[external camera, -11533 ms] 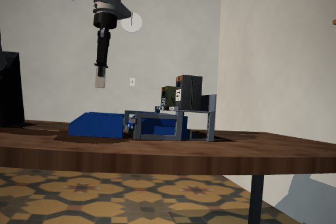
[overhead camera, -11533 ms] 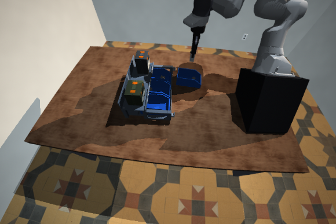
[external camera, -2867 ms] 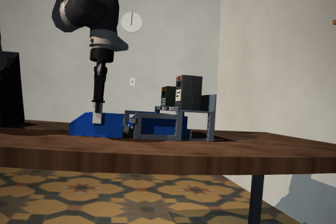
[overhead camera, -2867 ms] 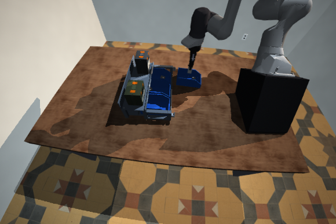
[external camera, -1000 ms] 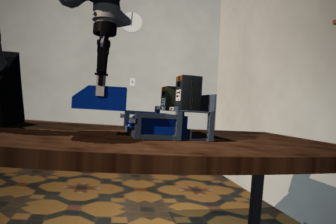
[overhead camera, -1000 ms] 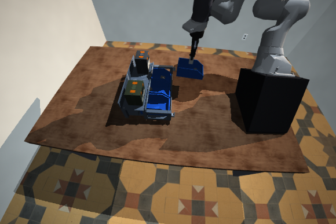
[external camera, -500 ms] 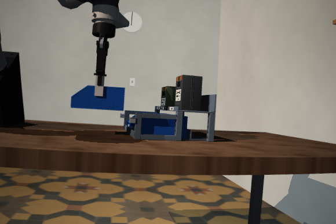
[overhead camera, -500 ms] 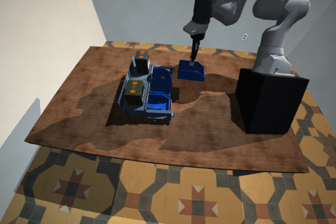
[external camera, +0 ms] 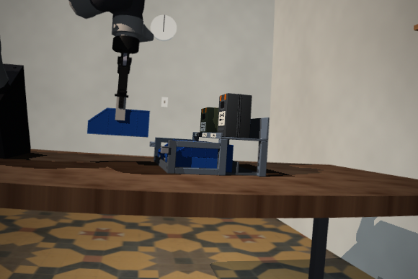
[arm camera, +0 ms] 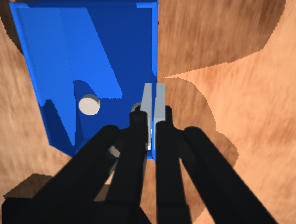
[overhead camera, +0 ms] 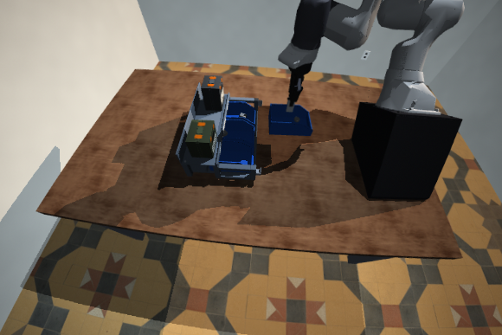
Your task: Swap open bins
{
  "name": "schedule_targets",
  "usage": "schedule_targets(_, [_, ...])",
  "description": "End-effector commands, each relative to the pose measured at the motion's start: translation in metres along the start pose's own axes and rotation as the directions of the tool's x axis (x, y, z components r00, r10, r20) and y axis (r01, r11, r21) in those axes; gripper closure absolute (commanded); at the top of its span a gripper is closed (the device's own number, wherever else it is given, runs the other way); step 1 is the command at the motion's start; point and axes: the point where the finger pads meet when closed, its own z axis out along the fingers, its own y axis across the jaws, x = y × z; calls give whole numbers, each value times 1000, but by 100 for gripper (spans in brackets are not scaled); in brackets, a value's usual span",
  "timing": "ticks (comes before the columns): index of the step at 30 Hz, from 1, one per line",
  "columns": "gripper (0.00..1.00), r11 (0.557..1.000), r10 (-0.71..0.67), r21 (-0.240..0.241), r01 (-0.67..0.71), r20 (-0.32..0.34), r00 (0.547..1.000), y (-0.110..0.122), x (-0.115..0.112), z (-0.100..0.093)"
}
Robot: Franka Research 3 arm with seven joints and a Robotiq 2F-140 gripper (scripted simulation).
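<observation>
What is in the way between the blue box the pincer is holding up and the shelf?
Only air lies between the lifted box in the pincer and the shelf. But the shelf's row looks full of blue boxes, and no other box shows on the table, so its place seems still taken.

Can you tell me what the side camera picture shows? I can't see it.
The claw is pinching one wall of a blue bin and holding it in the air above the wooden table. To the right, a grey shelf on the table holds more blue bins.
</observation>
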Motion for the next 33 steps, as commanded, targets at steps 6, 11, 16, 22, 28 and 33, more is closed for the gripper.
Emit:
schedule_targets(6, [100, 1000, 21, 8, -21, -1, 1000, -5, 4, 0])
schedule_targets(11, [100, 1000, 21, 8, -21, -1, 1000, -5, 4, 0])
schedule_targets(16, [100, 1000, 21, 8, -21, -1, 1000, -5, 5, 0])
schedule_targets(22, [100, 1000, 21, 8, -21, -1, 1000, -6, 8, -1])
schedule_targets(28, [100, 1000, 21, 8, -21, -1, 1000, -7, 9, -1])
schedule_targets(33, [100, 1000, 21, 8, -21, -1, 1000, -7, 9, -1])
